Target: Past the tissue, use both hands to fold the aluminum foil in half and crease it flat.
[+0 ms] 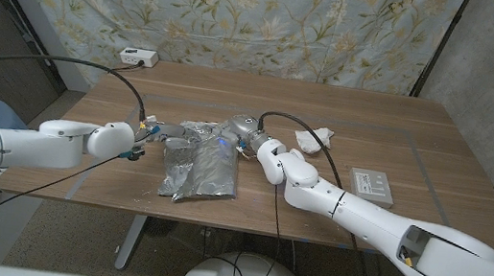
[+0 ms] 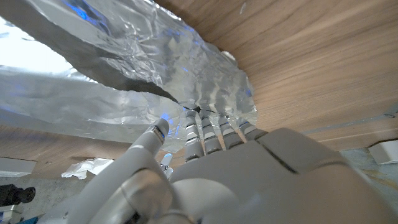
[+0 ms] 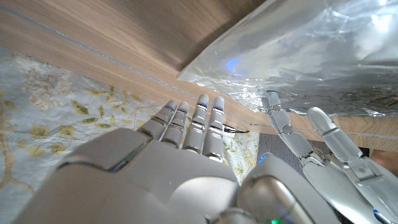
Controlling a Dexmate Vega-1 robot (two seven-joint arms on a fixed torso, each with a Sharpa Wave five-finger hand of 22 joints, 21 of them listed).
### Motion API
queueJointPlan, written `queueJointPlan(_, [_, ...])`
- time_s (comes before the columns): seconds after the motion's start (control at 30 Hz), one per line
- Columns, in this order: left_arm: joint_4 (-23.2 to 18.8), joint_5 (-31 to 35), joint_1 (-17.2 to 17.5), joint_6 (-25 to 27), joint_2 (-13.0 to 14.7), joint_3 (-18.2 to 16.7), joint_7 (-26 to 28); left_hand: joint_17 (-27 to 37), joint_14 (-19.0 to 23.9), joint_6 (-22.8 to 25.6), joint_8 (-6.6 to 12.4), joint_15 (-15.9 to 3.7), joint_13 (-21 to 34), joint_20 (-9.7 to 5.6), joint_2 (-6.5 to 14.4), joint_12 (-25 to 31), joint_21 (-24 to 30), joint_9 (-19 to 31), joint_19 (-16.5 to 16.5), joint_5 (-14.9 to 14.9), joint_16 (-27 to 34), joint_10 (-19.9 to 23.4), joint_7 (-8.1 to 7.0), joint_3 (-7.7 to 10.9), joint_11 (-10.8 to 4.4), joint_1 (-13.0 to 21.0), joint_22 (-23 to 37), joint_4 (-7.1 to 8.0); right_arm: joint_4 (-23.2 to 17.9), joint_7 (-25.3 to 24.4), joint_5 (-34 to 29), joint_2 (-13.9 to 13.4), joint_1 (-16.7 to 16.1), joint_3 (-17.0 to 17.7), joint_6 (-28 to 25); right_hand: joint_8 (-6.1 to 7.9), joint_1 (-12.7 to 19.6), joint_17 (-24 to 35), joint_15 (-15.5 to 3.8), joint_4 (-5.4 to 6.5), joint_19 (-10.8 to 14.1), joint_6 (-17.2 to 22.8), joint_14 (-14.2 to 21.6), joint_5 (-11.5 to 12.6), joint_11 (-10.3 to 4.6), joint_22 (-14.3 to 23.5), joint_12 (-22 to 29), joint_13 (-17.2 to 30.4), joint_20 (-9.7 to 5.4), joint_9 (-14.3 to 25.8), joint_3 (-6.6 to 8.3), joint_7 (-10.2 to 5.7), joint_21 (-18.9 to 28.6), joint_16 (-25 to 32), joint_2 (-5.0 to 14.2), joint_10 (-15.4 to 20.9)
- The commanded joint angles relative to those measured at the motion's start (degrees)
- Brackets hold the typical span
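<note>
The aluminum foil (image 1: 197, 162) lies crumpled mid-table, its far edge lifted. The left hand (image 1: 147, 131) and right hand (image 1: 246, 133) each pinch that edge. The tissue (image 1: 314, 140) sits beyond (no writing is legible anywhere).

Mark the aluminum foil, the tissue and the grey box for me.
aluminum foil (image 1: 203, 175): head view, middle of the sheet.
tissue (image 1: 312, 140): head view, centre of the crumpled white wad.
grey box (image 1: 373, 183): head view, its top face.

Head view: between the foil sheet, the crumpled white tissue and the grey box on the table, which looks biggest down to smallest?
1. Foil sheet, clearly largest.
2. Grey box.
3. White tissue: close to the box, perhaps slightly smaller; it lies farther from the camera, so this order is unsure.
</note>
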Motion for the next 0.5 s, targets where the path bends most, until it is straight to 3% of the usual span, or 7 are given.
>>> queueJointPlan(0.03, [-0.7,-0.1,0.2,1.3,-0.4,0.0,0.4,0.0,0.4,0.5,0.19,-0.08,0.0,0.03,0.1,0.1,0.3,0.2,0.2,-0.2,-0.1,0.3,0.08,-0.10,0.19,0.6,0.1,-0.07,-9.8,6.1,1.3,-3.3,-2.2,1.6,-5.3,-0.34,0.1,0.0,0.14,-0.18,-0.8,-1.0,-1.3,0.5,-0.17,-0.1,-0.4,0.2,0.03,0.0,0.75,0.14,-0.2,-0.4,3.40,-1.1])
queueJointPlan(0.5, [-1.0,0.1,0.2,2.3,-1.0,-0.1,0.8,0.0,0.5,0.3,0.11,0.00,0.0,0.13,0.1,0.1,0.3,0.2,0.2,-0.2,-0.1,0.3,0.09,-0.12,0.19,0.6,0.1,-0.06,-16.9,12.6,1.6,-5.3,-4.0,1.4,-14.2,-0.92,0.5,-0.1,0.86,-0.50,-2.6,-3.6,-4.0,0.6,-0.43,0.0,-0.9,0.2,0.28,-0.1,1.67,0.04,-0.5,-1.0,2.90,-3.4])
